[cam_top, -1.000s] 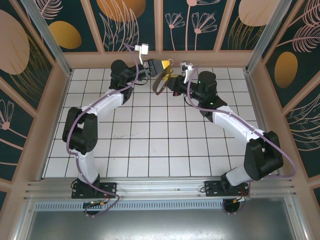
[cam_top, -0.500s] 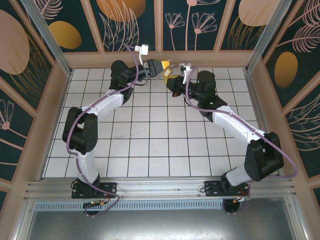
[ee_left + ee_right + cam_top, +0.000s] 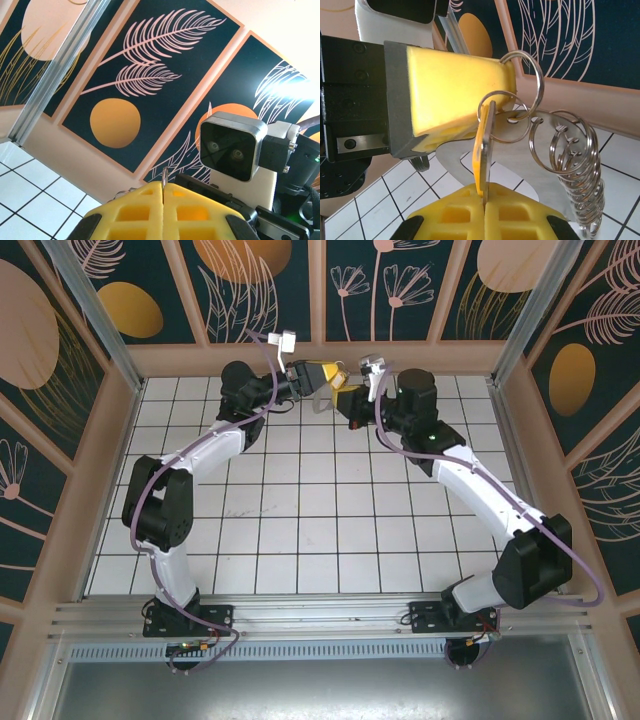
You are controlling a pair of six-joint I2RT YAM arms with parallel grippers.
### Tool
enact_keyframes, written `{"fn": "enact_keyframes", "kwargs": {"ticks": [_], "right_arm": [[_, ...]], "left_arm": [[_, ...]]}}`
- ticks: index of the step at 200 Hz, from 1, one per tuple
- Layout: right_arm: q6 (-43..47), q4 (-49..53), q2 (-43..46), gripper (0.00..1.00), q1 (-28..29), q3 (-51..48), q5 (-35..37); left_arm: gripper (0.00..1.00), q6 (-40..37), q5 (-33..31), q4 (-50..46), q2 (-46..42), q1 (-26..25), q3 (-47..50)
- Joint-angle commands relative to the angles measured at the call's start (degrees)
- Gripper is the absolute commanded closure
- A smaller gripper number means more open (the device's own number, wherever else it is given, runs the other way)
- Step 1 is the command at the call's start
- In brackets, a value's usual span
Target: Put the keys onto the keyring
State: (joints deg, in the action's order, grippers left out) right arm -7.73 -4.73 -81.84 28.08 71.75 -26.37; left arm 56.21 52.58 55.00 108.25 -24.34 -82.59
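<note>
At the far middle of the table my left gripper (image 3: pixel 319 374) and right gripper (image 3: pixel 346 396) meet tip to tip, raised off the tiles. The keyring (image 3: pixel 532 160) is a flat grey metal oval loop with several split rings (image 3: pixel 575 170) dangling along one edge. In the left wrist view my left gripper (image 3: pixel 164 192) is shut on the thin edge of one split ring (image 3: pixel 164 177). My right gripper (image 3: pixel 485 201) is shut on the key (image 3: pixel 483 145), a small yellow-brass piece seen edge-on. The key's top lies inside a small ring (image 3: pixel 502 117) at the loop's hole, just below the left fingers (image 3: pixel 455 90).
The far wall's wooden ledge (image 3: pixel 320 358) runs right behind both grippers. The right wrist camera (image 3: pixel 232 145) sits close in front of the left fingers. White tiled floor (image 3: pixel 320 520) stretches open toward the arm bases.
Both grippers are about where they were. The keyring, which hung below them as a dark oval, now shows pale grey. The right wrist has turned a little.
</note>
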Motion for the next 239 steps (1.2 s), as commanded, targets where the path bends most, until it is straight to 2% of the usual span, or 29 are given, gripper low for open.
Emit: {"fn": "enact_keyframes", "kwargs": {"ticks": [1,51,96,172,239], "right_arm": [[3.7,3.4,1.1,1.00,-0.5,3.4,0.3],[9.1,15.5,-1.6,1.00,-1.4,7.1,-3.0],[11.9,21.2,-3.3,1.00,-1.4,7.6,-6.2],[11.4,22.3,-3.2,1.00,-2.5,8.0,-1.3],[12.0,24.3,-2.1,1.00,-4.9,9.5,-1.5]], "left_arm": [[1.00,-2.5,0.7,-0.3,-2.3,-0.4,0.5],[1.00,-4.6,0.5,-2.6,-3.0,-0.4,0.1],[1.00,-4.6,0.3,-2.8,-3.2,-0.4,0.1],[1.00,-4.9,0.2,-2.7,-3.2,-0.4,0.5],[1.00,-6.9,-0.2,-4.9,-3.6,-0.4,0.6]]}}
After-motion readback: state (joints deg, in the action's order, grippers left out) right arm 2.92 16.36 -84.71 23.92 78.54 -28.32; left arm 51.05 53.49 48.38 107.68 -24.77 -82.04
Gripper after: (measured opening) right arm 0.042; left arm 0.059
